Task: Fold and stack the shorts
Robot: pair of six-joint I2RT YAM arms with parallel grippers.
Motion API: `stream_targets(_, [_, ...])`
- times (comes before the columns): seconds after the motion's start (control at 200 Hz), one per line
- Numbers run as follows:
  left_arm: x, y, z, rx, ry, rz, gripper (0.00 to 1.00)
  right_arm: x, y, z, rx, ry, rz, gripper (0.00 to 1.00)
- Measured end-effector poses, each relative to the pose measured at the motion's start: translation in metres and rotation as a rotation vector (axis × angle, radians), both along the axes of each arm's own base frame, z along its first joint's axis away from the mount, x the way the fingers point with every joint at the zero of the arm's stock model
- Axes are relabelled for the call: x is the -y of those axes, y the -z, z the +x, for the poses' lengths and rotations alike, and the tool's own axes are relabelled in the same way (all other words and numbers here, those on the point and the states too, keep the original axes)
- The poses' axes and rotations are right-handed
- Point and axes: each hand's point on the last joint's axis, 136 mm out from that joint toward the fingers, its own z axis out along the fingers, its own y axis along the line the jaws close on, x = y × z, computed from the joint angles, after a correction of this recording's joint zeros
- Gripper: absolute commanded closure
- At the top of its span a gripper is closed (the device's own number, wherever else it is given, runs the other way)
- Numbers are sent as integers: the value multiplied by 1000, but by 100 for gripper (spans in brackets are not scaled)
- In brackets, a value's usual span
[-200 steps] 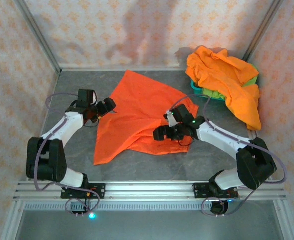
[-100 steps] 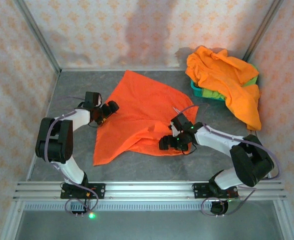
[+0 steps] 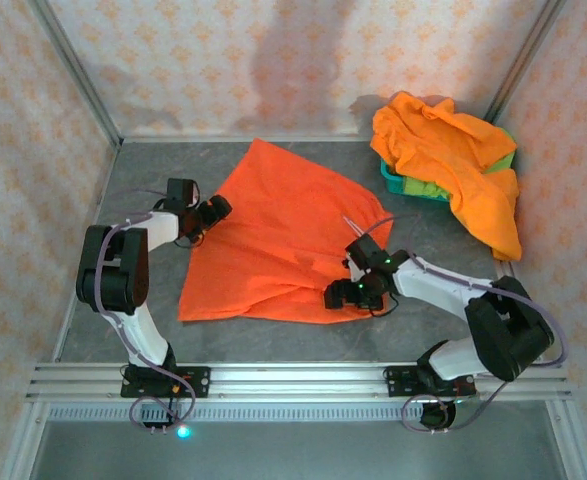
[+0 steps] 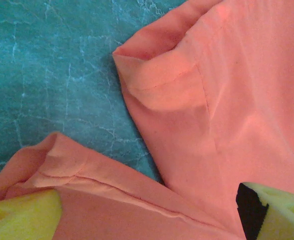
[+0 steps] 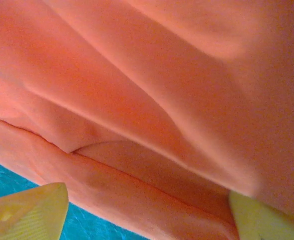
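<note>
The grey marbled table (image 3: pixel 153 190) carries one pair of bright orange shorts (image 3: pixel 273 240) spread flat in its middle, a corner pointing to the far side and the broad hem lying towards the near side. At the far right a heap of more orange shorts (image 3: pixel 453 150) drapes over a teal basket (image 3: pixel 391 176), with lime-green shorts (image 3: pixel 428 188) peeping out beneath them.

The left arm (image 3: pixel 113 275) rises from the near left rail, folds sharply at its dark elbow, and sends its white forearm far and to the right. It ends at the left edge of the spread shorts. The right arm (image 3: pixel 498 330) rises from the near right rail, bends at its elbow close to the right wall, and lays its forearm low and leftward to the near right hem of the same shorts.

The left gripper (image 3: pixel 213 209) sits at the cloth's left edge. Its wrist view shows the left gripper (image 4: pixel 147 220) spread wide, one yellow fingertip (image 4: pixel 21 215) on a folded hem. The right gripper (image 3: pixel 337 297) rests at the near hem. Its wrist view shows the right gripper (image 5: pixel 147 215) also spread wide, with a yellow fingertip (image 5: pixel 29 210) at the cloth's edge and rumpled orange fabric between the jaws.
</note>
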Motion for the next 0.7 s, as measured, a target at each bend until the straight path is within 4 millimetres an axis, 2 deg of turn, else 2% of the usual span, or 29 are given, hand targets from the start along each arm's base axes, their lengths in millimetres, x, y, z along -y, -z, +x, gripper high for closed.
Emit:
stream_targets(0.215, [-7, -1, 8, 5, -4, 8, 9, 6, 1, -9, -16, 24, -1, 17])
stream_targets(0.385, [-11, -7, 5, 18, -6, 13, 8, 6, -11, -12, -12, 36, 19, 11])
stream_targets(0.45, [-11, -20, 1, 37, -5, 11, 7, 3, -28, -7, 26, 43, 45, 5])
stream_targets(0.52, [-8, -46, 0, 92, 4, 5, 6, -5, -60, 9, 119, 49, 97, 0])
stream_targets(0.616, [5, -87, 4, 184, 45, 0, 4, -12, -112, 43, 285, 88, 159, 0])
stream_targets(0.696, [27, -124, 16, 266, 109, -4, 2, -5, -139, 74, 387, 156, 168, 0])
